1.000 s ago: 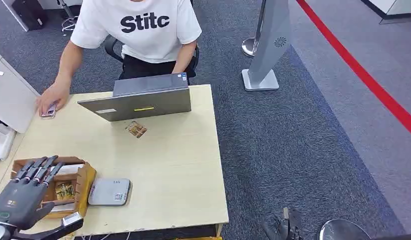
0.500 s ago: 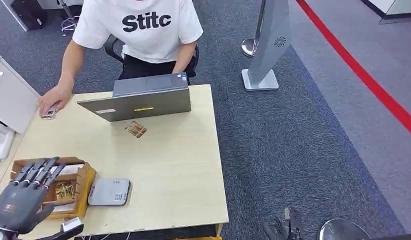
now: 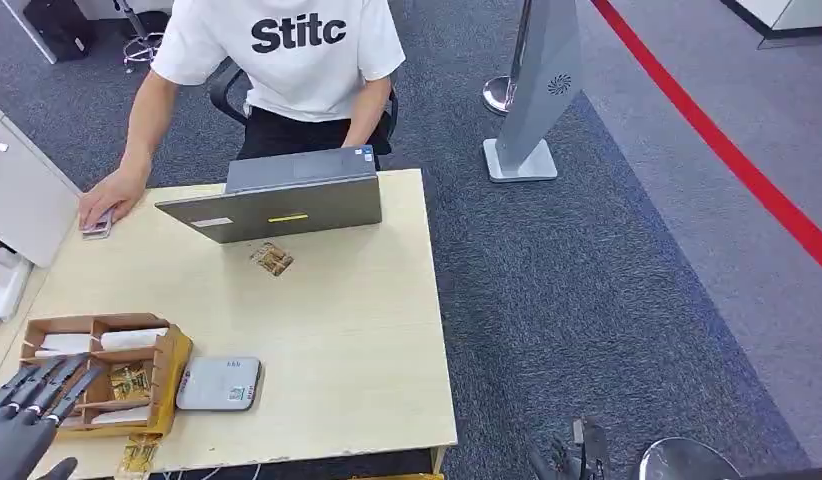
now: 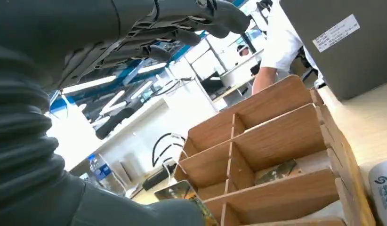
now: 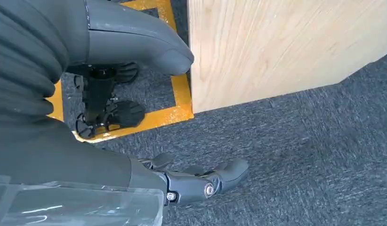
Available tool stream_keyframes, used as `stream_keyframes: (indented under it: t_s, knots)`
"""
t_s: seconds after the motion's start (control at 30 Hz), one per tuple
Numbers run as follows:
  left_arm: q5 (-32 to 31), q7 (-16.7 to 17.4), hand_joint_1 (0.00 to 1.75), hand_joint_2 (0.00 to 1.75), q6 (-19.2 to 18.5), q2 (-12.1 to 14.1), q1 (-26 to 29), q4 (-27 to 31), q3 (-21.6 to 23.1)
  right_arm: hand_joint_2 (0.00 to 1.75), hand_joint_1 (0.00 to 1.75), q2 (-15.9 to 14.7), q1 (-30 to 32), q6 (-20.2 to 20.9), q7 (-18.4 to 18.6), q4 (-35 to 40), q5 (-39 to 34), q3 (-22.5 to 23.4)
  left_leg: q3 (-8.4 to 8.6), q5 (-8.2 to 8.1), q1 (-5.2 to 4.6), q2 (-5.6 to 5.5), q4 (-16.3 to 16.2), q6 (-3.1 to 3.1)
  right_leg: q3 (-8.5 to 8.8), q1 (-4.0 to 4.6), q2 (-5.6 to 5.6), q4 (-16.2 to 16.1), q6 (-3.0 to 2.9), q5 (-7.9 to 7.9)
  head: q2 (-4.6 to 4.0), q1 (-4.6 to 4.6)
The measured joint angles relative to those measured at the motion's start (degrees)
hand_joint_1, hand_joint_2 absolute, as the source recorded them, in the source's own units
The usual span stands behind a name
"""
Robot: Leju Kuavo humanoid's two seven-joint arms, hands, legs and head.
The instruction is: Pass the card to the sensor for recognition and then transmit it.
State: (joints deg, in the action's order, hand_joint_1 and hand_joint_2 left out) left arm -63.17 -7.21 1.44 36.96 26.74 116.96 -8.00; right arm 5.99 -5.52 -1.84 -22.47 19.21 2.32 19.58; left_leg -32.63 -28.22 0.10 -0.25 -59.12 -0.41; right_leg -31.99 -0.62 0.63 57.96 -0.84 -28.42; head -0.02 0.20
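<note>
A gold-patterned card (image 3: 139, 455) lies flat on the table's front edge, just in front of the wooden divider box (image 3: 172, 358). My left hand (image 3: 22, 425) hovers low at the near left corner with its fingers spread and nothing in it, its thumb a short way from the card. In the left wrist view another card (image 4: 181, 192) shows just past my thumb (image 4: 149, 214). The grey-white sensor (image 3: 219, 383) sits to the right of the box. My right hand (image 3: 575, 457) hangs beside the table over the carpet, its fingers (image 5: 205, 183) loose and holding nothing.
The divider box holds more cards (image 3: 130, 381). Another card (image 3: 273, 259) lies in front of the grey laptop (image 3: 277, 200). A seated person rests a hand (image 3: 107, 195) on a phone at the far left. A white unit (image 3: 22, 195) stands at the left edge.
My left hand has drawn back toward the near left corner. The card it hid earlier now shows on the table's front edge.
</note>
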Motion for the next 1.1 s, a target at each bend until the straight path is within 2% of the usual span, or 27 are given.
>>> stream_keyframes:
  t_s: [0.37, 0.47, 0.6, 0.83, 1.1]
  knots:
    - [0.4, -0.3, 0.00, 1.75, 0.2, 0.2, 2.3, 2.7, -2.6, 1.75, 0.00, 0.0, 0.0, 0.1, -0.2, -0.1, 0.1, 0.3, -0.01, 0.00, -0.01, -0.04, 0.0, 0.00, 0.01, -0.01, -0.07, 0.0, 0.00, 0.00, 0.00, -0.02]
    - [-2.6, -1.6, 0.00, 1.75, 3.3, -1.1, 1.1, 2.7, -2.4, 1.75, 0.00, 0.0, 0.0, 0.1, -0.2, -0.1, 0.3, 0.3, -0.01, 0.00, -0.01, -0.06, 0.0, 0.00, 0.02, -0.01, -0.10, 0.0, 0.00, 0.00, 0.02, -0.02]
    - [-7.0, -1.2, 0.00, 1.75, 7.2, -3.4, -0.9, 2.7, -1.3, 1.75, 0.00, 0.1, 0.0, 0.0, -0.6, -0.1, 1.0, 0.4, 0.00, 0.00, -0.01, -0.05, 0.0, 0.00, 0.03, -0.01, -0.08, 0.0, 0.00, 0.00, 0.00, -0.02]
    - [-8.0, -1.0, 0.00, 1.75, 7.9, -5.6, -2.0, 2.6, 0.0, 1.75, 0.00, 0.2, 0.0, -0.1, -0.9, -0.3, 1.0, 0.7, 0.00, 0.00, -0.01, -0.05, 0.0, 0.00, 0.01, -0.01, -0.08, 0.0, 0.00, 0.00, 0.00, -0.02]
    - [-9.2, -0.4, 0.00, 1.75, 8.4, -6.4, -2.3, 2.5, 0.9, 1.75, 0.00, 0.2, 0.0, -0.2, -0.9, -0.4, 1.1, 0.8, 0.00, 0.00, -0.01, -0.05, 0.0, 0.00, 0.01, -0.01, -0.08, 0.0, 0.00, 0.00, 0.00, -0.02]
